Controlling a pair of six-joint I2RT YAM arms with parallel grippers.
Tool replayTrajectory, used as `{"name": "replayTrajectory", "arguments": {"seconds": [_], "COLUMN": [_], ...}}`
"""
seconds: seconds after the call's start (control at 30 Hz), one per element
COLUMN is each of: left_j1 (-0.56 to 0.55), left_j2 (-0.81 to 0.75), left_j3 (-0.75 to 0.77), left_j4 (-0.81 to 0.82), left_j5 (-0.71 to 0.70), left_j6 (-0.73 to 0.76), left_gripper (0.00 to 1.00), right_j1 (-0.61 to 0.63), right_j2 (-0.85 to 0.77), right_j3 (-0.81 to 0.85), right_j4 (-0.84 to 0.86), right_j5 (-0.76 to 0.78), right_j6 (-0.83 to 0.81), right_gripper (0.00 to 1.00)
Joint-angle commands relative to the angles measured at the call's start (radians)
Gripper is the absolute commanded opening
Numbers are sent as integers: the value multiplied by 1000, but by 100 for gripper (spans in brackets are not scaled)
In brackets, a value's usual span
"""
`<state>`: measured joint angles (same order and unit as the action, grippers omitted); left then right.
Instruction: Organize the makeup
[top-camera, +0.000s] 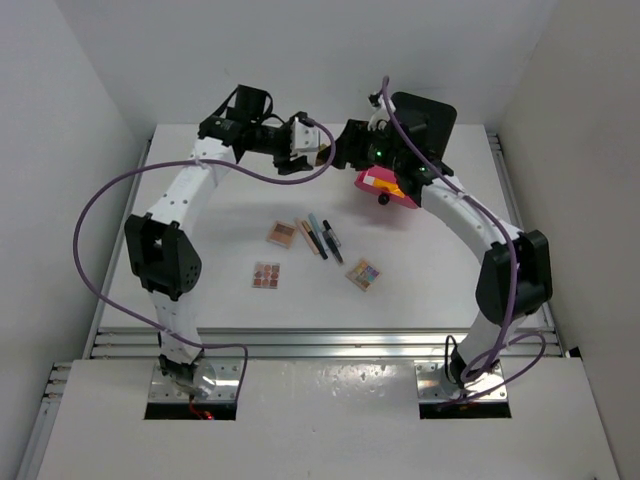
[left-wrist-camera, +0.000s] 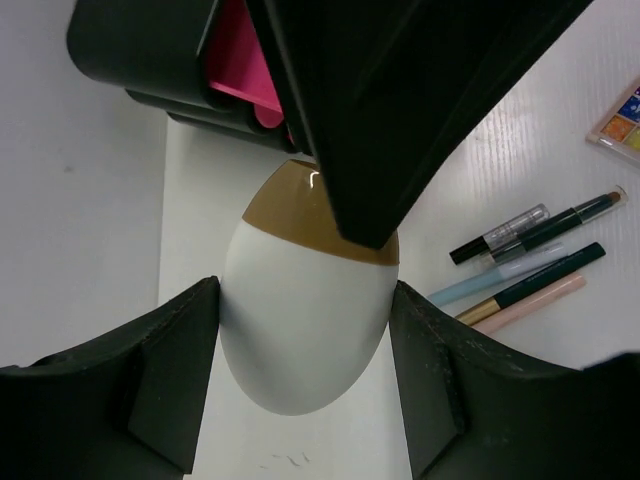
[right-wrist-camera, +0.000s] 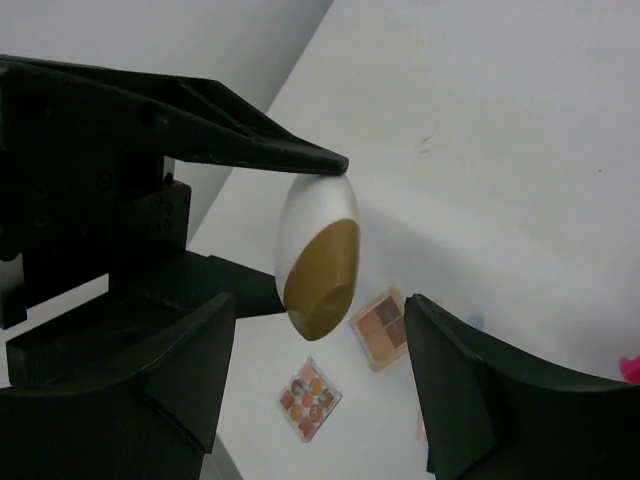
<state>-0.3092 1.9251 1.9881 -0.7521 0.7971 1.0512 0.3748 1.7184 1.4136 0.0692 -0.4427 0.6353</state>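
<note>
A white oval compact (left-wrist-camera: 300, 330) with a gold end (right-wrist-camera: 322, 270) hangs in the air at the back of the table. My left gripper (left-wrist-camera: 303, 290) is shut on its white body, both pads touching it. My right gripper (right-wrist-camera: 320, 300) faces it, open, its fingers (right-wrist-camera: 455, 385) on either side of the gold end without touching. From above, the two grippers (top-camera: 305, 140) (top-camera: 345, 148) meet tip to tip. Three small eyeshadow palettes (top-camera: 281, 234) (top-camera: 266, 274) (top-camera: 363, 274) and several thin pencils (top-camera: 320, 237) lie on the table's middle.
A black box (top-camera: 428, 118) stands at the back right behind the right arm. One pink drawer (top-camera: 385, 187) is pulled out, with something orange in it. White walls close in the table on both sides and at the back.
</note>
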Motion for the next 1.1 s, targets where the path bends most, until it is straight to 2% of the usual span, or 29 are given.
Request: {"name": "replayTrajectory", "arguments": {"seconds": [0.0, 0.23, 0.33, 0.47, 0.57, 0.6, 0.67, 0.7, 0.77, 0.8, 0.87, 0.9, 1.07], "left_j1": [-14, -34, -34, -44, -44, -53, -53, -53, -53, -53, -53, -53, -53], "left_j2": [-3, 6, 6, 6, 6, 6, 6, 6, 6, 6, 6, 6, -3], "left_j3": [2, 2, 2, -18, -28, -28, -28, -37, -37, -37, -46, -46, -46], "left_j4": [19, 37, 37, 80, 109, 109, 141, 151, 183, 183, 194, 194, 203], "left_j5": [50, 50, 50, 50, 40, 40, 30, 21, -1, -13, -25, -25, -107], "left_j6": [-7, -19, -28, -66, -89, -89, -115, -125, -144, -154, -163, -163, -236], "left_gripper": [0, 0, 0, 0, 0, 0, 0, 1, 13, 42, 76, 99, 99], "right_j1": [4, 7, 12, 15, 18, 18, 18, 18, 18, 16, 13, 10, -66], "right_j2": [12, 63, 90, 124, 127, 129, 132, 130, 119, 112, 93, 87, 18], "right_j3": [21, 5, 19, 57, 53, 53, 54, 51, 42, 38, 15, 1, -59], "right_j4": [135, 161, 187, 158, 162, 165, 167, 164, 170, 167, 165, 164, 167], "right_j5": [-41, -25, -7, -21, -24, -25, -37, -44, -50, -50, -45, -36, 9], "right_j6": [96, 158, 178, 176, 191, 195, 210, 210, 211, 205, 195, 195, 170], "right_gripper": [68, 60, 51, 50, 32, 19, 2, 0, 0, 0, 0, 0, 0]}}
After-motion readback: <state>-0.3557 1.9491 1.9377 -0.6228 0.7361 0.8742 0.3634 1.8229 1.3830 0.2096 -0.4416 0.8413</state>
